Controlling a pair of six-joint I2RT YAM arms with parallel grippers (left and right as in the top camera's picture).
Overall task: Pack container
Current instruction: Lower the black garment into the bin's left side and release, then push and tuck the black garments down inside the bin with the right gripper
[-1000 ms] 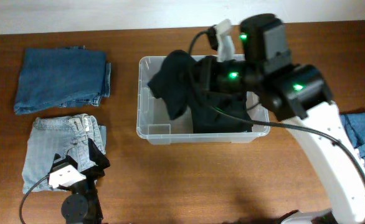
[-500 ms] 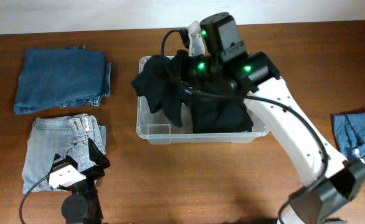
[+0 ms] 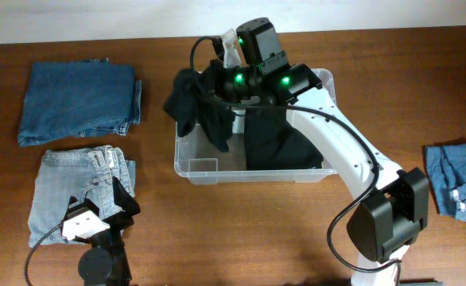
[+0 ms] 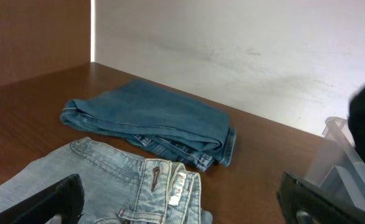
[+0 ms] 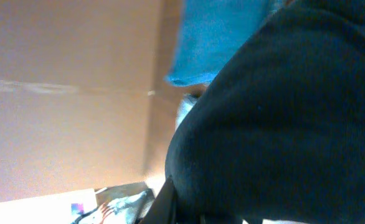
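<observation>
The container (image 3: 195,168) is found on the table (image 3: 241,230), right of centre and towards the far edge, with its long side across the view; one corner is seen at the right edge of the left wrist view (image 4: 341,158). Its right half is filled by a folded black garment (image 3: 285,147), while the near left corner is bare.

The right gripper (image 3: 213,83) is positioned over the far left corner of the container. A second black garment (image 3: 197,107) is carried in it and hangs across the left rim, partly inside and partly outside as seen from above. The fingers are covered by cloth, which also covers the right half of the right wrist view (image 5: 282,124); contact with the rim cannot be determined.

The left gripper (image 3: 122,202) is parked well apart from the container, over the light jeans (image 3: 70,191), with its fingers (image 4: 52,199) spread wide and nothing held. Dark folded jeans (image 3: 78,99) lie beyond these, and a blue denim piece (image 3: 460,183) lies at the right edge.

Against the earlier frames, the right gripper and its garment are recorded further left, from mid-container to the left rim. The container, both jeans and the left arm are unchanged
</observation>
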